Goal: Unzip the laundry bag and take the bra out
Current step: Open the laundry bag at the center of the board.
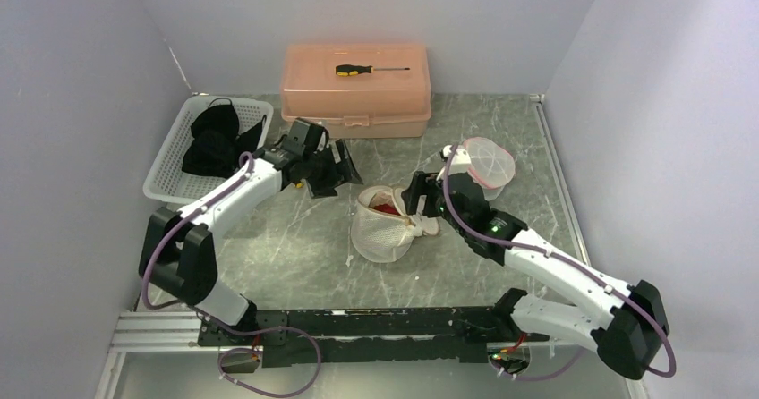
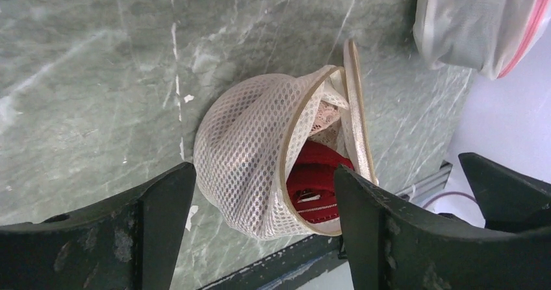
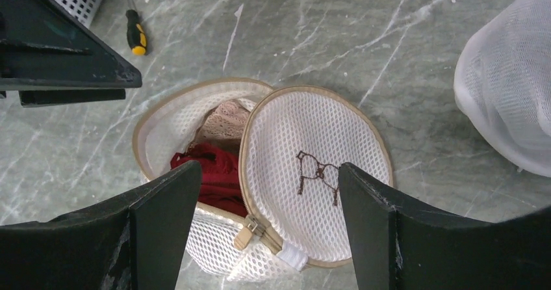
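The white mesh laundry bag (image 1: 380, 231) lies mid-table with its zip undone and its round lid (image 3: 315, 166) flipped open to the right. The red bra (image 3: 211, 170) shows inside the opening (image 2: 316, 181), with beige lace (image 3: 224, 118) behind it. My right gripper (image 1: 419, 204) hovers over the bag's right side, open (image 3: 266, 173), its fingers straddling the zip pull and the lid without holding either. Up and left of the bag, my left gripper (image 1: 336, 174) is held open and apart from it (image 2: 263, 179), with nothing between its fingers.
A pink toolbox (image 1: 355, 90) with a screwdriver (image 1: 369, 70) on it stands at the back. At the left is a white basket (image 1: 170, 171) holding black clothes (image 1: 215, 140). A second mesh bag (image 1: 488, 162) with pink trim lies right of the task bag. A small screwdriver (image 3: 136, 33) lies on the table.
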Tool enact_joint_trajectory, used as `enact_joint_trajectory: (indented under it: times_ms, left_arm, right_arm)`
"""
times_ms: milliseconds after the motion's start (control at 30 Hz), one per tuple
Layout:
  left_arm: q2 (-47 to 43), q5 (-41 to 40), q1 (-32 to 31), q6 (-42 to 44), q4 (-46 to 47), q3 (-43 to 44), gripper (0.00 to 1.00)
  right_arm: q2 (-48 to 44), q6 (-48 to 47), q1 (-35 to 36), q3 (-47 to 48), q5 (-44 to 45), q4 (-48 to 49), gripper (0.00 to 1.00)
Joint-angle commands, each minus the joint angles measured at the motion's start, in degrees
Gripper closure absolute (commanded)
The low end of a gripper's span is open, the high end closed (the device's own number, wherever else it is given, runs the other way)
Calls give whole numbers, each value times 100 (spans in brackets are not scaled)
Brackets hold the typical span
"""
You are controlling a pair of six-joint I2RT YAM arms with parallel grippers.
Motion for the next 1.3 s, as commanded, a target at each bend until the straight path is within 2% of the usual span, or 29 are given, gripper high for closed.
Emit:
enact_joint_trajectory:
  times_ms: [0, 100, 167, 367, 467, 567, 733, 967, 1000, 1100, 1200, 1267]
  left_arm:
    - [526, 702, 2, 132, -14, 380, 19]
    - [701, 920, -4, 173, 219, 252, 25]
    - [713, 1127, -7, 166, 538, -18, 34]
    - [586, 1269, -16, 112, 1036, -459, 79]
    - [462, 1206, -46, 149, 1207, -683, 93]
    - [434, 1199, -76, 155, 1284, -829, 97]
    - [443, 1285, -94, 83, 1472, -1048, 97]
    - [297, 1240, -103, 102, 1466, -1084, 97]
    - [267, 1237, -104, 111, 1452, -1080, 97]
    - [131, 1191, -110, 122, 1512, -1123, 97]
    - [-84, 1088, -112, 110, 1560, -1168, 97]
    - [-207, 1008, -112, 122, 1512, -1132, 97]
  right_arm:
    - [459, -217, -15, 585, 2, -380, 19]
    - [859, -257, -19, 966, -108, -617, 19]
    - [1069, -299, -19, 1147, -173, -715, 19]
    - [2109, -554, -17, 2001, -416, -1338, 22]
    - [2692, -698, -27, 2555, -401, -1695, 24]
    - [3163, -757, -23, 2956, -442, -1952, 25]
    - [3894, -968, -7, 3658, -278, -2426, 28]
    - [4498, -1161, 41, 4167, -43, -2987, 44]
    - [4530, -1189, 87, 4203, 45, -3028, 48]
    - [4552, -1209, 159, 4212, 273, -3100, 67]
    - [4462, -1143, 153, 4182, 385, -3065, 99]
    - [4282, -1063, 156, 4151, 470, -2914, 100]
